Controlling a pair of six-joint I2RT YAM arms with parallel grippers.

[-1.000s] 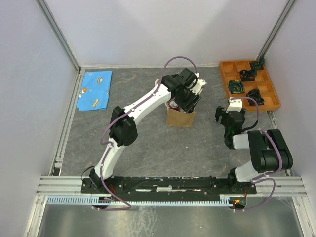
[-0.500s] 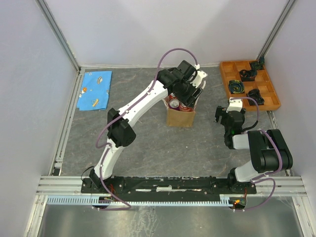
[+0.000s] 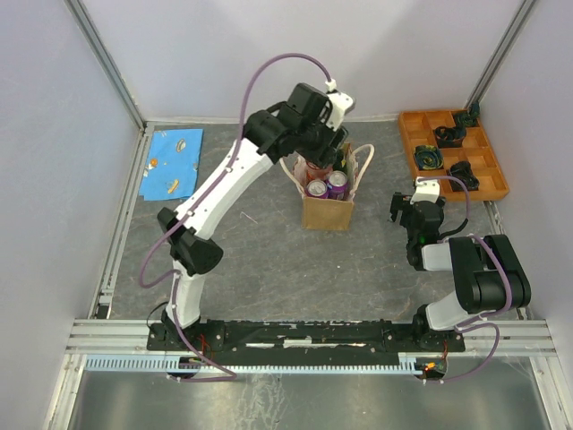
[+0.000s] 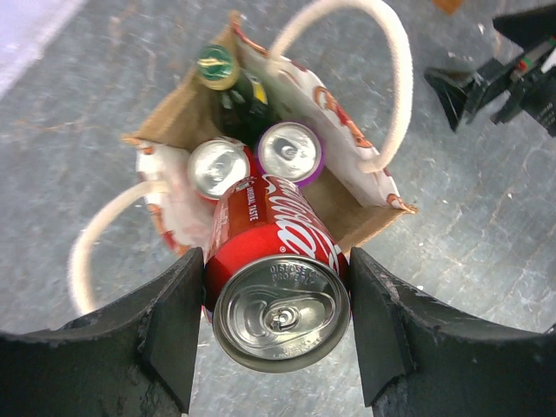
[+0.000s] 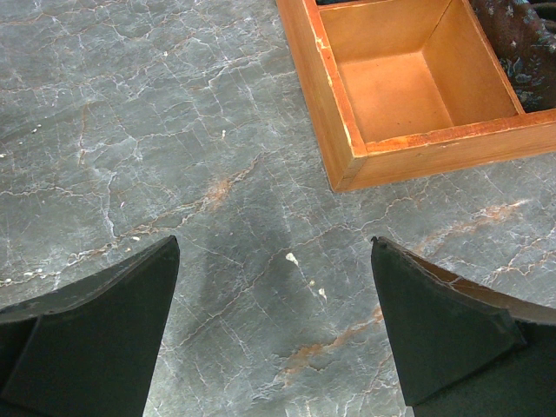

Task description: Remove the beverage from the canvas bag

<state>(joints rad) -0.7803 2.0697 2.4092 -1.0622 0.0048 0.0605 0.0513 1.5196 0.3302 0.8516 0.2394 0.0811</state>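
Tabletop (image 3: 269, 260): grey, marbled, with rust-coloured veins. To my far left a blue cloth (image 3: 173, 164) lies flat on it, printed with small figures. To my far right sits an orange compartment tray (image 3: 414, 125); dark items (image 3: 430, 158) occupy several compartments. My right wrist view shows one tray corner (image 5: 434, 152), its wall resting on the tabletop.

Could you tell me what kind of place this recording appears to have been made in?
Probably a lab robot test cell: plain panel walls on aluminium posts enclose a grey stone-patterned table, and the left arm and right arm are bolted to a metal rail at its near edge.
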